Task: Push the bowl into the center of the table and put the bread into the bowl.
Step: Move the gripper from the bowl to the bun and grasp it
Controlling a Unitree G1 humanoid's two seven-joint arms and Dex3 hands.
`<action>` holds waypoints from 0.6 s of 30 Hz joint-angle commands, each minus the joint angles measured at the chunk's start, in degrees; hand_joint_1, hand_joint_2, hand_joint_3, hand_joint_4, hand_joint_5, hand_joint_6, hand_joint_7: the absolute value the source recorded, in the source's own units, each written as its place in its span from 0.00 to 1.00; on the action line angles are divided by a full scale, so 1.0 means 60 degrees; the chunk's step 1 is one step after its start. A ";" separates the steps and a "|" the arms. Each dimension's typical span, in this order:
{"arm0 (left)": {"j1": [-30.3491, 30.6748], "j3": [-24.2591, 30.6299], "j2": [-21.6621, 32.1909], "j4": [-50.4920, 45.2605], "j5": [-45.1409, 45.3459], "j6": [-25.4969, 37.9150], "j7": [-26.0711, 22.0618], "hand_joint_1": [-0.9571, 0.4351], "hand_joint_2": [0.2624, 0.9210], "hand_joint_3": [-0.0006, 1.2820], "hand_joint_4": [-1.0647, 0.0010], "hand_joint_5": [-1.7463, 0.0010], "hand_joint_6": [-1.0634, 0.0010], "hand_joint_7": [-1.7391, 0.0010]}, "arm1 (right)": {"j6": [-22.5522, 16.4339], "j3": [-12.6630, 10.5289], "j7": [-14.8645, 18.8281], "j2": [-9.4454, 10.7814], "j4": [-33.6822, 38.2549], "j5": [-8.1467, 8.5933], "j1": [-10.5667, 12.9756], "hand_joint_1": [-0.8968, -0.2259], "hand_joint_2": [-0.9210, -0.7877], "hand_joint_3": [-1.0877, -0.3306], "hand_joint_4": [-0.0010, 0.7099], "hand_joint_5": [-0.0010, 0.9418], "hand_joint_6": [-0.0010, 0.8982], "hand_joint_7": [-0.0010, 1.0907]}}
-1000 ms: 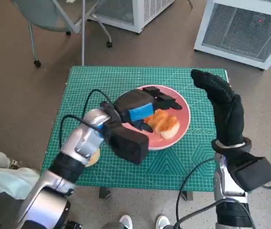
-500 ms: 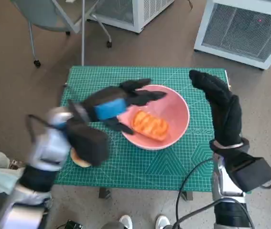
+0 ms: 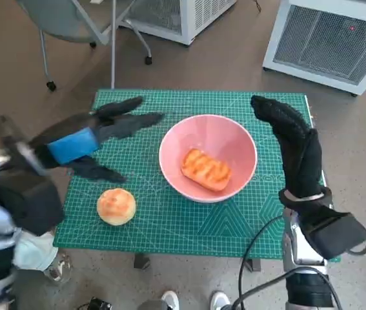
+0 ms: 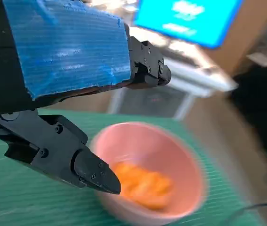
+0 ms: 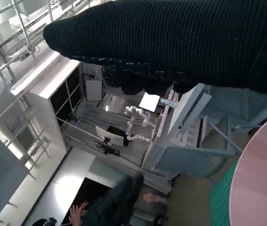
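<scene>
On the counter, covered by a green cutting mat, a pink bowl sits about mid-surface, slightly right. Inside it lies an orange-brown ridged bread, resting on the bowl floor; the left wrist view shows the same bread blurred in the bowl. A second, round bun lies on the mat near the front left, well apart from the bowl, nothing between them.

Left robot hand, blue tape on its back, hovers over the mat's left part, fingers spread apart and pointing toward the bowl, holding nothing, touching nothing visible. In its wrist view, the left hand's black fingers are apart, with the bowl beyond them. Right robot hand in the black glove stands upright just right of the bowl, fingers extended, empty; it doesn't touch the rim. In the right wrist view, the glove fills the top, with the bowl edge at one corner.

Brown floor all round. A wheeled chair stands far left, with white grilled units far right and far centre. A person shows dimly in the right wrist view.
</scene>
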 commanded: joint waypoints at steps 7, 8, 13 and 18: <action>0.0798 -0.0018 0.0749 0.0286 -0.0233 0.0568 -0.0875 0.52 0.77 0.00 0.92 1.00 0.71 0.99 | -0.0002 0.0096 0.0115 0.0144 0.0372 0.0086 0.0087 0.21 0.00 0.41 0.19 0.00 0.00 0.45; 0.0849 -0.0062 0.0782 0.0289 -0.0189 0.0617 -0.0917 0.52 0.77 0.00 0.92 1.00 0.71 0.99 | -0.0005 0.0098 0.0121 0.0150 0.0396 0.0087 0.0071 0.21 0.00 0.41 0.19 0.00 0.00 0.45; 0.1218 -0.0272 0.0938 0.0098 0.0376 0.0916 -0.0834 0.53 0.77 0.00 0.92 1.00 0.71 0.99 | -0.0030 0.0111 0.0137 0.0171 0.0519 0.0083 -0.0013 0.21 0.00 0.42 0.20 0.00 0.00 0.45; 0.1513 -0.0440 0.0944 -0.0222 0.0628 0.1369 -0.0923 0.56 0.76 0.00 0.91 1.00 0.70 0.99 | -0.0048 0.0120 0.0186 0.0182 0.0628 0.0114 -0.0077 0.21 0.00 0.42 0.20 0.00 0.00 0.46</action>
